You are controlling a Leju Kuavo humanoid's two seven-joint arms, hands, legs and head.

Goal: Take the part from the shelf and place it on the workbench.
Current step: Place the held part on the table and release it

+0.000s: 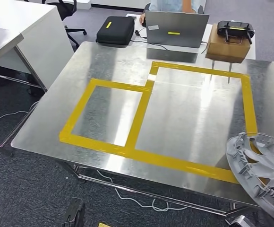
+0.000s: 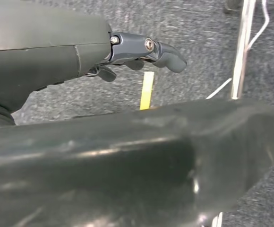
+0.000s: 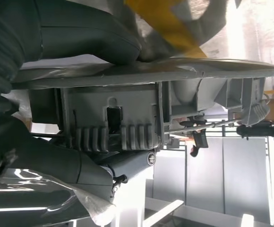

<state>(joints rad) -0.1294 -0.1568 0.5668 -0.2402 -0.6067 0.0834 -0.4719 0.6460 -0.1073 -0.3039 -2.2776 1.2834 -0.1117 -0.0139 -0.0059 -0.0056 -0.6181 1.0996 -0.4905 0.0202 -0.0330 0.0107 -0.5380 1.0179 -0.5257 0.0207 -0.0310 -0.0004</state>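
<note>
- Part (image 1: 260, 170): grey moulded plastic piece, ribbed and cut through with openings; it hung over the near right corner of the bench (image 1: 103, 71), above the yellow tape outline (image 1: 142, 106), seemingly not yet resting on the steel.
- Right hand (image 3: 92, 94): gripped the part, thumb on one face and fingers (image 3: 128, 163) under the ribbed edge.
- Left hand (image 2: 103, 52): hung low over the carpet, held nothing; fingers (image 2: 164, 54) loosely extended.
- Step in hand, as judged: carrying the part inward for set-down.
- Handling advice: bring it further in, level it, lower the whole piece within the larger taped rectangle, and release only once it sits flat.
- Hazard: an edge placement could tip it off.
</note>
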